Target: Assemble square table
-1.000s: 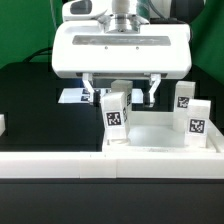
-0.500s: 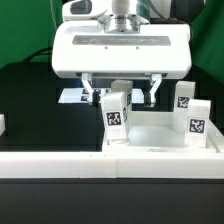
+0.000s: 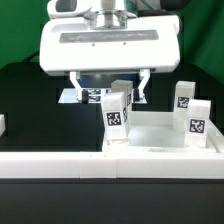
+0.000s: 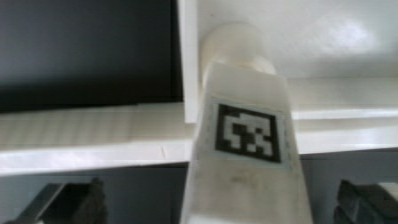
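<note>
The square table's white slab [image 3: 152,128] with its raised rim lies at the centre right. One white tagged leg [image 3: 117,116] stands upright at its near-left corner. My gripper [image 3: 111,90] is open, with a finger [image 3: 79,88] far out on either side of the leg's top and not touching it. In the wrist view the leg [image 4: 240,130] runs up between my widely spread gripper [image 4: 217,205] fingers, with the slab [image 4: 338,45] behind it. Two more tagged legs [image 3: 183,96] [image 3: 197,124] stand at the slab's right side.
The long white low wall [image 3: 60,165] runs across the front. The marker board [image 3: 74,97] lies on the black table behind my gripper. A small white part [image 3: 2,125] sits at the exterior view's left edge.
My gripper has shifted toward the exterior view's left and slightly up. The leg stays standing at the slab's corner.
</note>
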You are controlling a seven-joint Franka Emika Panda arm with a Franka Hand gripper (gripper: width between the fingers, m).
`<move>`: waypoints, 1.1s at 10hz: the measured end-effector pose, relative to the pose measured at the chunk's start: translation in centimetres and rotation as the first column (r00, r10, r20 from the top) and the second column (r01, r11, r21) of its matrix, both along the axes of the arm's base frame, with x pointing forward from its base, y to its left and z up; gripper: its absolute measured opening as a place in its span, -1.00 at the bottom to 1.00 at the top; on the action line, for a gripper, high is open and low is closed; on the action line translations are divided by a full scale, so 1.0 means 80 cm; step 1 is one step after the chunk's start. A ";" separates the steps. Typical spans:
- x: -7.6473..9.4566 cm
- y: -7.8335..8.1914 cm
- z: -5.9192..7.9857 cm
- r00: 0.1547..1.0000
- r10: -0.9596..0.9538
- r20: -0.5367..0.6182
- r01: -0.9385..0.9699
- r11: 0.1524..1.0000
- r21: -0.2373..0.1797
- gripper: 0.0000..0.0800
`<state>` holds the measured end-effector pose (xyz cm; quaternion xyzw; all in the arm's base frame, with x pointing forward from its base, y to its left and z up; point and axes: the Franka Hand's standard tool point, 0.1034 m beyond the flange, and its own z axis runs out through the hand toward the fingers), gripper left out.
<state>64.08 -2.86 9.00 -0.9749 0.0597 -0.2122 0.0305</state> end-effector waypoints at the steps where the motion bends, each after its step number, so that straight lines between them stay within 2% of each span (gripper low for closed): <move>1: -0.001 0.007 0.000 0.997 -0.004 -0.074 0.008 0.999 0.054 0.62; 2: 0.004 0.015 0.003 0.991 0.003 -0.133 0.010 0.995 0.095 0.62; 3: 0.009 0.026 0.010 0.968 0.022 -0.250 0.020 0.986 0.165 0.62; 4: 0.013 0.028 0.011 0.950 0.048 -0.310 0.013 0.982 0.191 0.62; 7: 0.016 0.026 0.009 0.949 0.049 -0.311 0.011 0.982 0.187 0.62; 9: 0.012 0.015 -0.005 0.942 0.033 -0.333 0.024 0.986 0.166 0.62; 11: 0.011 0.019 -0.013 0.933 -0.030 -0.359 0.090 0.984 0.151 0.62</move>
